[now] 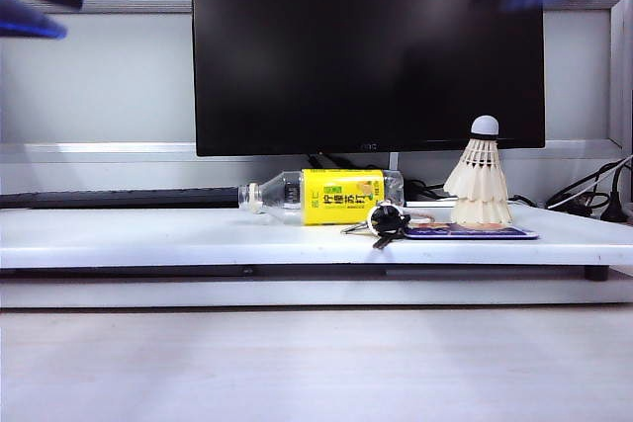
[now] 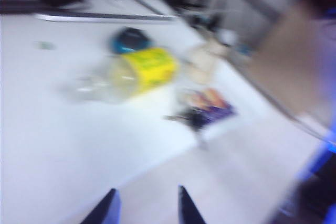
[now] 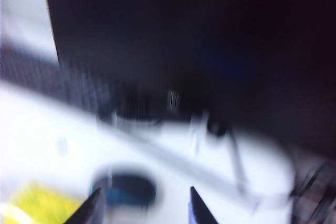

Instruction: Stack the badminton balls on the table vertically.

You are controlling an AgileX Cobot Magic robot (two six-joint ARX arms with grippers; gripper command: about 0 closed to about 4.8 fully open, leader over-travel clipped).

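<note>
1. Shuttlecocks (image 1: 480, 183): already nested one in the other, cork up, standing on the surface (image 1: 148, 234) just right of the bottle (image 1: 321, 196). The skirt base rests on or at the back edge of a blue card (image 1: 473, 232); can't tell which.
2. Keys (image 1: 386, 221) lie in front of the bottle, touching the card's near end. Monitor (image 1: 366, 46) is behind it all.
3. Left claw (image 2: 148, 205): open, nothing between the fingers, held high and well left of the bottle. Its view is blurred; the stack shows only as a pale smudge beside the bottle.
4. Right claw (image 3: 143, 205): open, empty, up above the stack near the monitor top. Also blurred; the stack isn't readable in its view.
5. Looks like the stack is done and both arms are clear of it.
6. Handling, my read: very light, tips at a nudge. Feathers are thin and brittle, so a squeeze on the skirt would bend or crack them.
7. If it needs regripping, take the cork tip at the black band, gently, coming straight down. The nested fit is only friction, so a sideways pull may split the pair.
</note>
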